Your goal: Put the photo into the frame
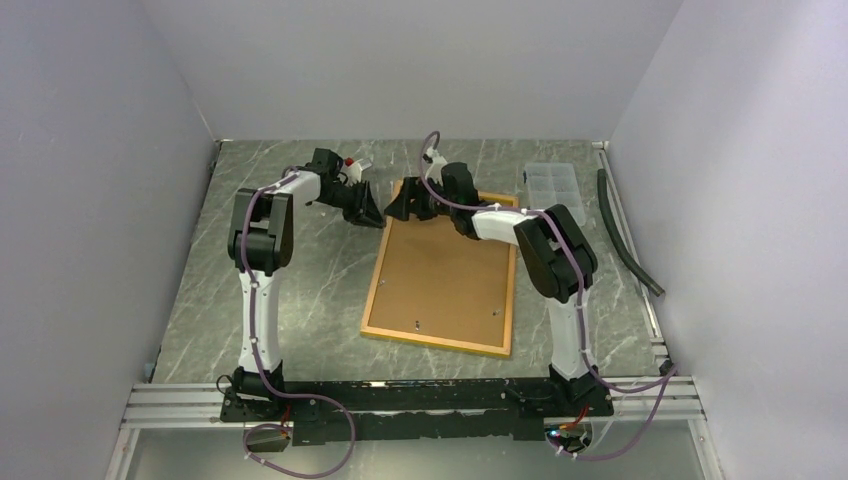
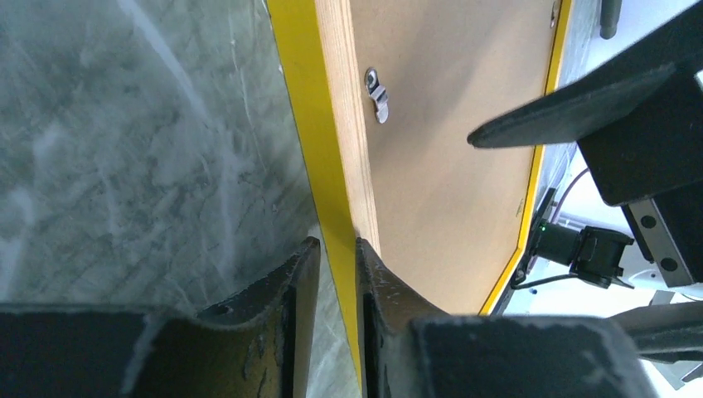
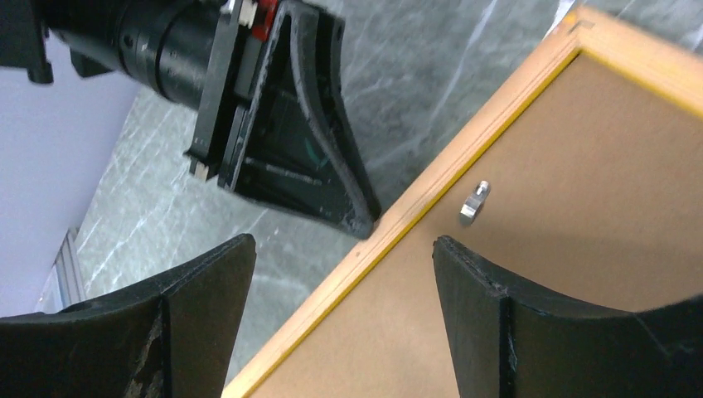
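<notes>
The frame (image 1: 440, 280) lies back up on the table, its brown board (image 2: 439, 124) showing inside a thin yellow border. My left gripper (image 1: 372, 214) is at the frame's far left edge. In the left wrist view it (image 2: 337, 245) is closing on that yellow rim, one finger on each side. My right gripper (image 1: 408, 203) hovers open over the far left corner. Its fingers (image 3: 344, 249) straddle the wooden edge (image 3: 398, 228) without touching it. The left gripper's finger (image 3: 298, 157) shows just beyond. The photo is not in view.
A small metal turn clip (image 2: 377, 93) sits on the board near the left edge. A clear compartment box (image 1: 550, 183) stands at the back right. A black hose (image 1: 625, 235) lies along the right wall. The arms' mounting rail (image 1: 400, 395) runs along the near edge.
</notes>
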Controlling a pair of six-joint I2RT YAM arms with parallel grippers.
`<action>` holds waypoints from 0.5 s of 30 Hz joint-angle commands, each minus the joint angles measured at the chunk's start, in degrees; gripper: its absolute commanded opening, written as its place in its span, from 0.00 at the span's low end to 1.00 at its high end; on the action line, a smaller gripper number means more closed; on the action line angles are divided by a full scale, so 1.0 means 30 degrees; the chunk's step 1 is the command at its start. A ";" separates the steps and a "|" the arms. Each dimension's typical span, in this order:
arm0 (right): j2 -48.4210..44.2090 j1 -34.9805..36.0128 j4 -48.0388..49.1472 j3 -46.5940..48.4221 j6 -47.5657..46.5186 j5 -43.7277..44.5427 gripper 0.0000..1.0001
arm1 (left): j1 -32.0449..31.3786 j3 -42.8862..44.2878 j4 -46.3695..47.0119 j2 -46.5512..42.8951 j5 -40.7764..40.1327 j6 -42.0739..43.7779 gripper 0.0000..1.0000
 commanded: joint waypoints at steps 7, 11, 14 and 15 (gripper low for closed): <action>0.2801 -0.0990 -0.1288 0.3785 -0.0287 -0.0626 0.82 | -0.0144 0.0550 0.1076 0.0698 0.0408 -0.0475 0.23; 0.3377 -0.1027 -0.1645 0.4287 -0.0388 -0.0990 0.82 | -0.0199 0.0295 0.1141 0.0701 0.0412 -0.0414 0.21; 0.3535 -0.1038 -0.1609 0.4280 -0.0266 -0.1240 0.82 | -0.0210 0.0245 0.1092 0.0717 0.0396 -0.0337 0.19; 0.3579 -0.1026 -0.1637 0.4299 -0.0247 -0.1305 0.82 | -0.0204 0.0222 0.1124 0.0689 0.0395 -0.0350 0.18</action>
